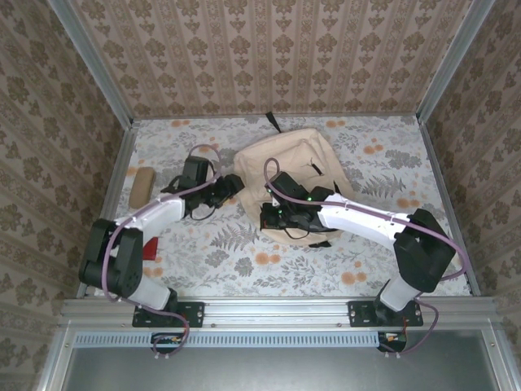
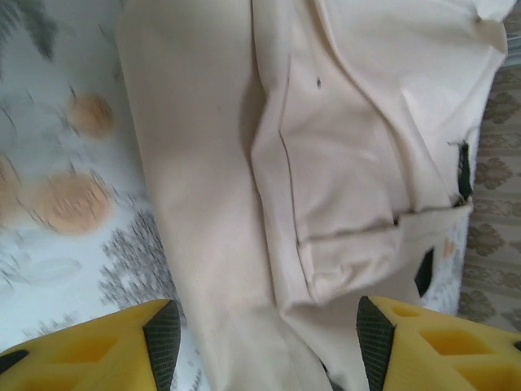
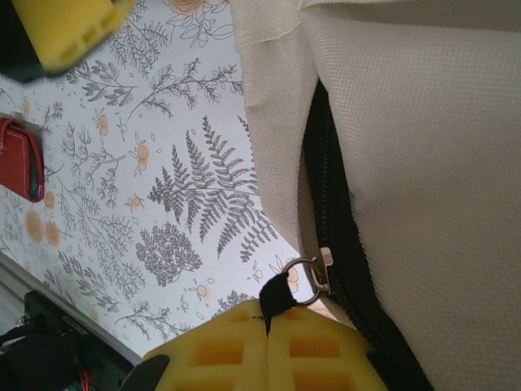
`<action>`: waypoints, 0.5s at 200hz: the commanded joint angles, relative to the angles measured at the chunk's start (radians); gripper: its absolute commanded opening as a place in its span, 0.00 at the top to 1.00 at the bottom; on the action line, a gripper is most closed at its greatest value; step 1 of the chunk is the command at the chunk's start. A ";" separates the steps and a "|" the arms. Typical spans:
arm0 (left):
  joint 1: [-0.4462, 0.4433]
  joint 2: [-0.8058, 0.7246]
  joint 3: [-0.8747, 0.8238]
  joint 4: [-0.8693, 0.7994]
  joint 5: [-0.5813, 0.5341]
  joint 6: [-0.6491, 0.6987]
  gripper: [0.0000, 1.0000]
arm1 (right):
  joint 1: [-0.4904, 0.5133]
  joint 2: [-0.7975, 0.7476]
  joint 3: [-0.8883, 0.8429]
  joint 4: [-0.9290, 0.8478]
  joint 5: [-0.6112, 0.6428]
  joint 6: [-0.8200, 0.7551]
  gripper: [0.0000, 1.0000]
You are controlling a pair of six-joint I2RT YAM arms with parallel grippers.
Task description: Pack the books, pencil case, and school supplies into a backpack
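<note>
Left fingers (image 2: 106, 358) apart near backpack (image 2: 342, 163), right fingers (image 3: 236, 350) pinching zip pull (image 3: 278, 295).

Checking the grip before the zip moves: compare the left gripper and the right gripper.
The left gripper is open with nothing between its fingers; the right gripper is shut on the black zip pull. The left gripper faces plain beige fabric of the backpack; the right gripper sits at its black zip. Both have yellow fingers and are at the backpack.

Floral table (image 1: 244, 262) bears backpack (image 1: 285, 155), pencil case (image 1: 142, 186) and red pouch (image 1: 151, 247).
</note>
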 commanded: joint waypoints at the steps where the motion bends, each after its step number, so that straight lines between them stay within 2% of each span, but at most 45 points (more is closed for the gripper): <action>1: -0.049 -0.025 -0.076 0.150 0.033 -0.141 0.38 | 0.002 0.004 0.017 0.030 -0.043 0.008 1.00; 35: -0.138 0.025 -0.088 0.294 0.077 -0.260 0.43 | 0.003 -0.020 -0.022 0.019 -0.068 0.003 1.00; 100: -0.211 0.180 0.007 0.228 0.078 -0.323 0.60 | 0.003 -0.066 -0.101 -0.010 -0.061 0.002 1.00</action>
